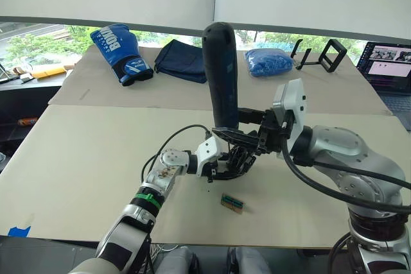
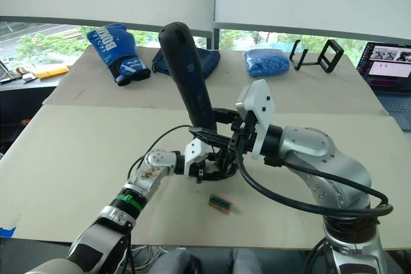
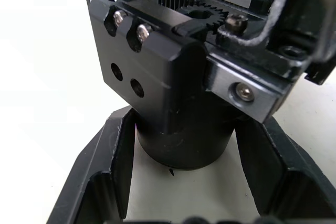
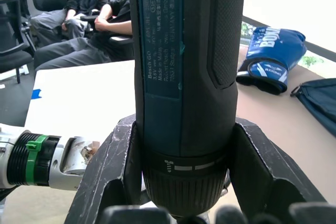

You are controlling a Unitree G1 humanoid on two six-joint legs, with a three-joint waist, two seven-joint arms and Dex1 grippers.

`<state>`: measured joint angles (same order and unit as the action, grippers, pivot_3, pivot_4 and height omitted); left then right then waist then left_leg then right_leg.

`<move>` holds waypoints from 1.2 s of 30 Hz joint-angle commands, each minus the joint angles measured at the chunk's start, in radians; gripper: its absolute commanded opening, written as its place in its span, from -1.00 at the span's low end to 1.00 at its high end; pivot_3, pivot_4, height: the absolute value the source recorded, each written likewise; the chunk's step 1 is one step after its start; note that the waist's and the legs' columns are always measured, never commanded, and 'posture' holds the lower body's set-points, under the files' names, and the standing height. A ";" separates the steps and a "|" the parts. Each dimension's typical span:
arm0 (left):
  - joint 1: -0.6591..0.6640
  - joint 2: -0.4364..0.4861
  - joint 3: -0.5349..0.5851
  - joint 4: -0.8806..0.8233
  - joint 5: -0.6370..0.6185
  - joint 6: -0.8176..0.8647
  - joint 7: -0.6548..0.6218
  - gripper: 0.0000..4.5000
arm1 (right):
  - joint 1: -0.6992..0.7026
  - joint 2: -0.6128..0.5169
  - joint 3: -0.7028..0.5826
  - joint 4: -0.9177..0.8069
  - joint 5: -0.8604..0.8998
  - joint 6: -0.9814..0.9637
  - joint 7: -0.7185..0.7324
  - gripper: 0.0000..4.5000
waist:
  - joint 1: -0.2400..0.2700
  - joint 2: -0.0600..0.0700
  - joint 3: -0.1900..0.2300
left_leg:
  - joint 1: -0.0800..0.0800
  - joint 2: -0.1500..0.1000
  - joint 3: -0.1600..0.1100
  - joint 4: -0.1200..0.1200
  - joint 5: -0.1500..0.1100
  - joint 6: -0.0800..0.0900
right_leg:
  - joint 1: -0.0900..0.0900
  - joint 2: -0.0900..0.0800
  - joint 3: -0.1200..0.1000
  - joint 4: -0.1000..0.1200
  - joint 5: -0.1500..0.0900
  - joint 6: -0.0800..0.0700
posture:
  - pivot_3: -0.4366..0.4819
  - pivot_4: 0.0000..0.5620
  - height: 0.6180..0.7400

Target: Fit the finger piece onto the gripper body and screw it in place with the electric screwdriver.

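The electric screwdriver (image 1: 220,75) stands upright, rounded end up. My right gripper (image 1: 230,133) is shut on its lower handle, and in the right wrist view a finger (image 4: 113,166) presses against each side of the handle (image 4: 184,77). Its bit end is hidden behind the fingers, just above the gripper body (image 1: 236,158). That black block with silvery screws (image 3: 173,77) rests low over the table with my left gripper (image 1: 232,163) shut on its round base. I cannot pick out the finger piece among the black parts.
A small green-brown block (image 1: 232,203) lies on the table just in front of the grippers. At the back are a blue boxing glove (image 1: 121,52), a dark bag (image 1: 182,59), a blue cloth bundle (image 1: 268,61), a black stand (image 1: 324,54) and a laptop (image 1: 390,68). Seated people (image 4: 79,14) are beyond the table.
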<state>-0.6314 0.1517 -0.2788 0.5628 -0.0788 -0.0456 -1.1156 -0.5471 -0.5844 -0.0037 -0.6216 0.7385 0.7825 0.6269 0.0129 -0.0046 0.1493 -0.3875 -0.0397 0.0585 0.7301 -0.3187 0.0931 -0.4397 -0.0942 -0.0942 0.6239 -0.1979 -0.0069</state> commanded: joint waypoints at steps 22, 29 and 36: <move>-0.029 -0.012 0.014 -0.030 -0.022 -0.024 0.002 0.02 | -0.101 -0.046 0.011 -0.021 0.001 -0.022 0.054 -0.15 | 0.000 0.000 0.000 | 0.000 0.000 0.000 0.000 0.000 0.000 | 0.000 0.000 0.000 0.000 0.000 0.000 | -0.05 -0.47 1.00; -0.030 -0.011 0.014 -0.031 -0.022 -0.023 0.000 0.02 | -0.074 -0.048 0.012 -0.030 -0.021 -0.032 0.065 -0.15 | 0.000 0.000 0.000 | 0.000 0.000 0.000 0.000 0.000 0.000 | 0.000 0.000 0.000 0.000 0.000 0.000 | -0.05 -0.47 1.00; -0.033 -0.012 0.014 -0.028 -0.022 -0.023 0.000 0.02 | -0.066 -0.050 0.012 -0.031 -0.037 -0.039 0.079 -0.15 | 0.000 0.000 0.000 | 0.000 0.000 0.000 0.000 0.000 0.000 | 0.000 0.000 0.000 0.000 0.000 0.000 | -0.05 -0.47 1.00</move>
<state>-0.6322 0.1510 -0.2787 0.5637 -0.0789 -0.0456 -1.1138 -0.6040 -0.6326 0.0318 -0.6196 0.7039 0.7944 0.7002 0.0132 -0.0044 0.1493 -0.3876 -0.0397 0.0585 0.7301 -0.3186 0.0930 -0.4398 -0.0946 -0.0943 0.6238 -0.1979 -0.0069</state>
